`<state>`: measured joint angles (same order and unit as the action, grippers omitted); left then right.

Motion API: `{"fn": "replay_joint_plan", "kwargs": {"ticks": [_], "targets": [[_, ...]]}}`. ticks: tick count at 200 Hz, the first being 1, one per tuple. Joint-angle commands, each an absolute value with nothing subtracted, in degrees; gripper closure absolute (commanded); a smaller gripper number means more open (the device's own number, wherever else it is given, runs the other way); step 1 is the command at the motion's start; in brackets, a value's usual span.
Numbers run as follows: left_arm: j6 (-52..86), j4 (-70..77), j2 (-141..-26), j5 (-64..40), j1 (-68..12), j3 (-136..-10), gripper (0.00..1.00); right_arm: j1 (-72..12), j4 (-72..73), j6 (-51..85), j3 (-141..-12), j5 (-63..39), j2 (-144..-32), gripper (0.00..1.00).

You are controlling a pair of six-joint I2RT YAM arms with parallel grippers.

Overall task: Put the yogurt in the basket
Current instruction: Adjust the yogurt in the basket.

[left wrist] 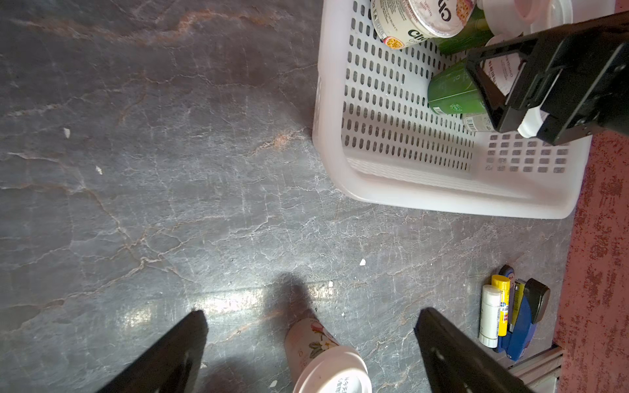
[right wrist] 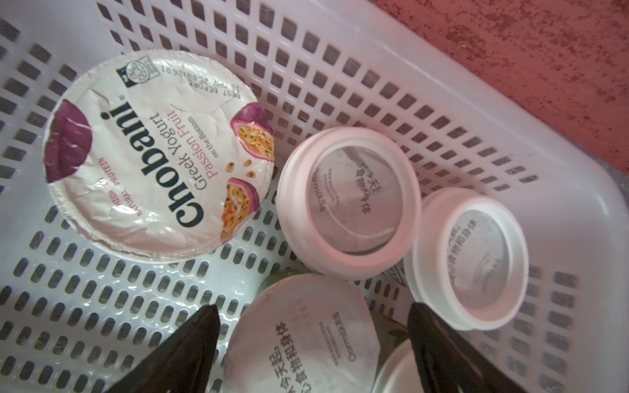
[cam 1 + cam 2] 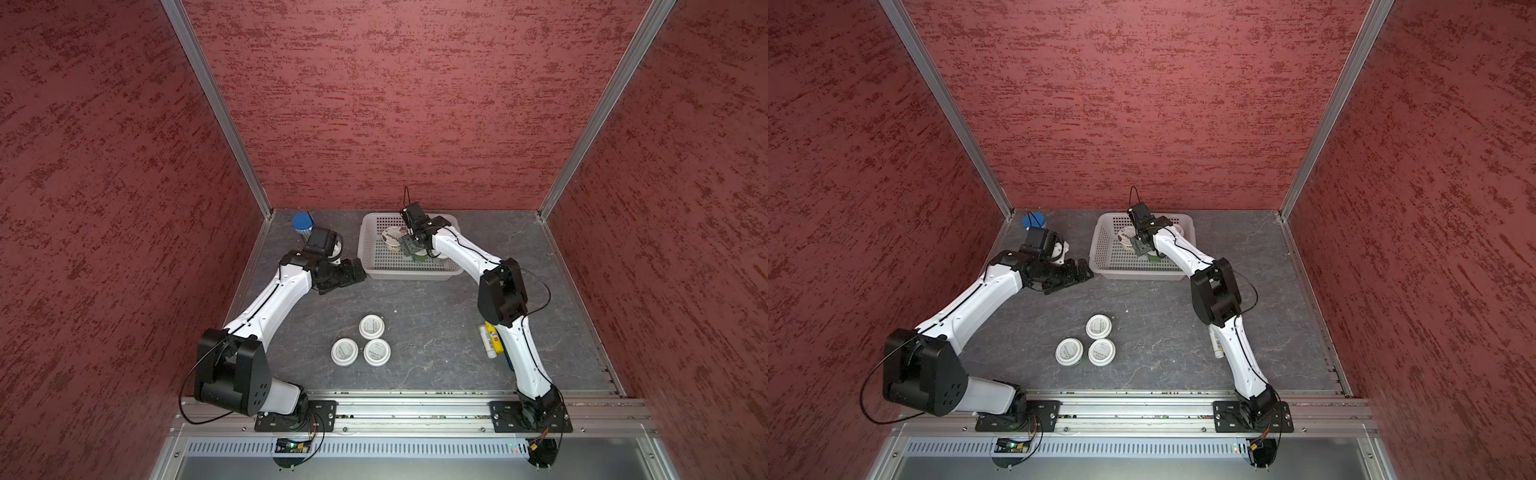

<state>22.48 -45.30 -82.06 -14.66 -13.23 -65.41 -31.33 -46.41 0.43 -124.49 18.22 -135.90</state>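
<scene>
Top view: basket long-axis L-R.

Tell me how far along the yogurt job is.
Done: the basket holds at least the Chobani, two white-lidded cups and a green cup. In hand: nothing; the right claw stands open over the green cup, the left claw open by a floral cup. Left: that cup and three front cups.
</scene>
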Motion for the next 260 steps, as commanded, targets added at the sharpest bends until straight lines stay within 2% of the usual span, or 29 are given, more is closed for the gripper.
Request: {"fn": "replay_joint_plan", "kwargs": {"ticks": [1,129,215,260], "targets": [[22.5,-44.7,-80.5,-14.2,-13.5,-64.5,0.0,-31.0,-46.2,0.5,-123.9,19.8,-135.5,0.09],[23.0,-44.3,-80.7,-14.2,-14.1,-64.4,0.0,-30.5,-44.6,-0.3,-119.0,21.4,-131.7,0.1],[23.2,-44.5,-79.9,-13.6,-14.1,-64.2,0.0,-30.9,-45.8,-0.9,-121.1,17.8,-130.5,0.08],[23.9,-45.0,-78.2,-15.3,-11.5,-63.6,0.0,-33.0,-48.1,-0.4,-121.7,12.9,-125.0,0.08]]}}
